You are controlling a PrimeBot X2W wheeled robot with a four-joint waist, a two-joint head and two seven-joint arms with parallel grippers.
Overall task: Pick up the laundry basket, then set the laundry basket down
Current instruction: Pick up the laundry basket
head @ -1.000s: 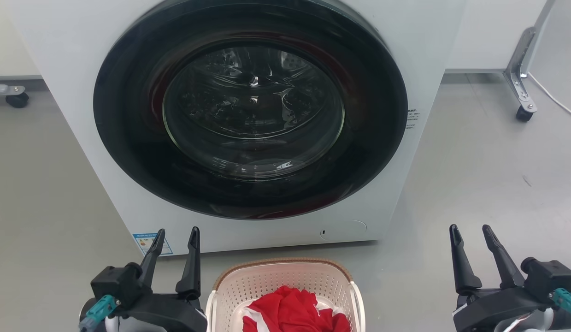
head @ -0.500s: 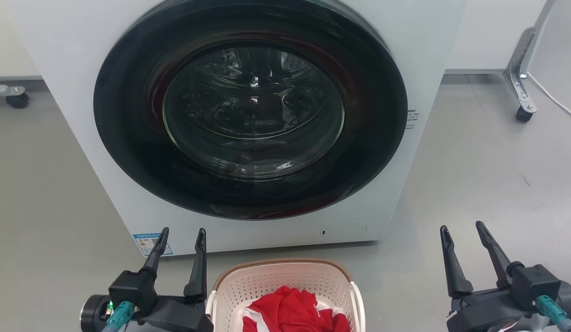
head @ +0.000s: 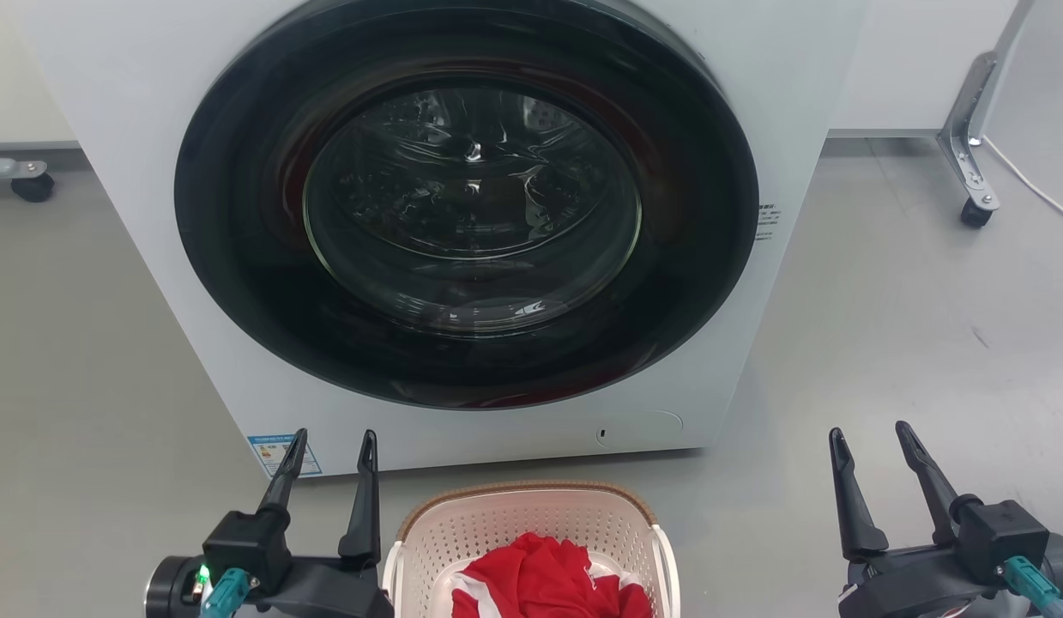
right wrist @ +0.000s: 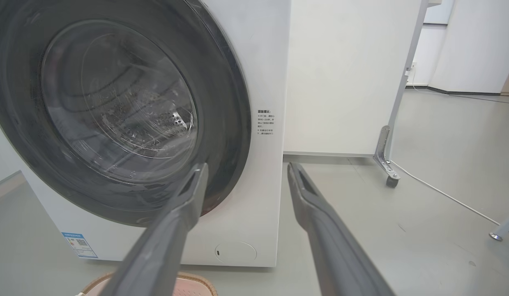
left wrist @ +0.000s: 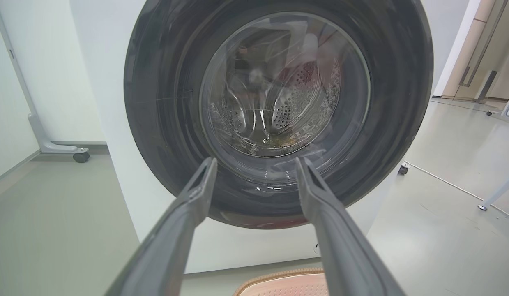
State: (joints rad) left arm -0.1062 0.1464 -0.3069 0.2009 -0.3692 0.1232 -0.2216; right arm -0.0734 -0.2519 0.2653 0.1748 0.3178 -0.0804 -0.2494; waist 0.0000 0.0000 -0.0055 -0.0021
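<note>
The cream-white perforated laundry basket [head: 497,524] with its brown woven-look rim stands on the floor at the bottom centre of the head view, just in front of the washing machine, with a red garment [head: 544,579] inside. A slice of the basket's rim [left wrist: 279,274] peeks into the left wrist view, and the same rim [right wrist: 196,280] shows in the right wrist view. My left gripper [head: 331,436] is open just left of the basket, apart from it. Well off to the basket's right, my right gripper [head: 870,432] is open too. Both hold nothing.
A white front-loading washing machine [head: 111,103] with a large dark round door [head: 467,202], shut, stands directly ahead. Castor-wheeled frame legs [head: 975,210] stand at the right and a castor [head: 32,184] at the far left. A white cable [head: 1024,184] runs along the grey floor at right.
Both grippers shifted slightly and twisted at the wrist, their fingertips sitting a little lower in the head view. The basket and washing machine have not moved.
</note>
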